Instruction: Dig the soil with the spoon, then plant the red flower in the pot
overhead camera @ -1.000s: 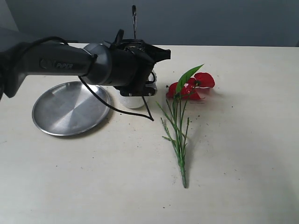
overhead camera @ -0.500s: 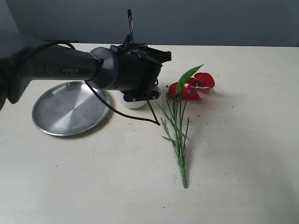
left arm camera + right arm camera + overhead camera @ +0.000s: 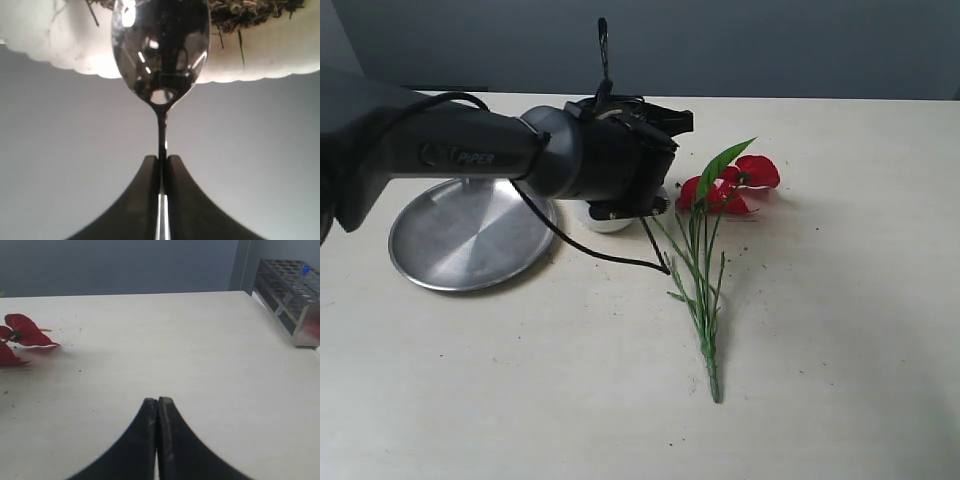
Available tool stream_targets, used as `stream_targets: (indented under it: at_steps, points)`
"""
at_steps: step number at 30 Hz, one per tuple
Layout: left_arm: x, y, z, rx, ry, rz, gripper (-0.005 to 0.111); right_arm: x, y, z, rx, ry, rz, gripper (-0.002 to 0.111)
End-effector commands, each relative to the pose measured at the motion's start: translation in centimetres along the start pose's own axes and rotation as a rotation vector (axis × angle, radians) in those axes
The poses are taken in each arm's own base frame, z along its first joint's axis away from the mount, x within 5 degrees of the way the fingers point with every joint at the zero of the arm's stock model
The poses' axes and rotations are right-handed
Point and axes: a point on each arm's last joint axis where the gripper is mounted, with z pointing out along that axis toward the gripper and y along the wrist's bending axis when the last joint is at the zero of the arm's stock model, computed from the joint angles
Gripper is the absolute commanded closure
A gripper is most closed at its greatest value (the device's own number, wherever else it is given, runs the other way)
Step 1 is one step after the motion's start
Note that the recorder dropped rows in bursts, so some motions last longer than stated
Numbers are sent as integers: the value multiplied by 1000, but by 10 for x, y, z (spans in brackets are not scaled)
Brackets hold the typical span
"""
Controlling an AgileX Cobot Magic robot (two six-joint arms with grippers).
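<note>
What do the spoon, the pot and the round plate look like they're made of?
The spoon looks like polished metal: mirror-like reflections. The pot is matte white, perhaps ceramic or plastic; hard to tell. The round plate looks like brushed steel: fan-shaped sheen, dull reflections.

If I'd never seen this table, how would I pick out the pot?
On the pale table, find the round steel plate at the left of the exterior view. Just right of it, between plate and red flower, the pot stands half hidden under the black arm. Unlike the flat shiny plate, it is small, white and cup-shaped, with a wavy rim.
</note>
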Motion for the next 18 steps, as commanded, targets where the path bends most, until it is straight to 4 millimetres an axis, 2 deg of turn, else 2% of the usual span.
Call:
stream_targets:
  at_steps: [1,6,12,18]
  points:
    - [12,1,-9,4,35,-15,106,-1,0,0,7,-15,0,109]
    - [19,-3,-9,30,78,-5,106,-1,0,0,7,-15,0,109]
    - [35,-18,7,41,154,49,106,-1,0,0,7,-15,0,109]
    - [27,-15,13,11,123,60,106,-1,0,0,7,-15,0,109]
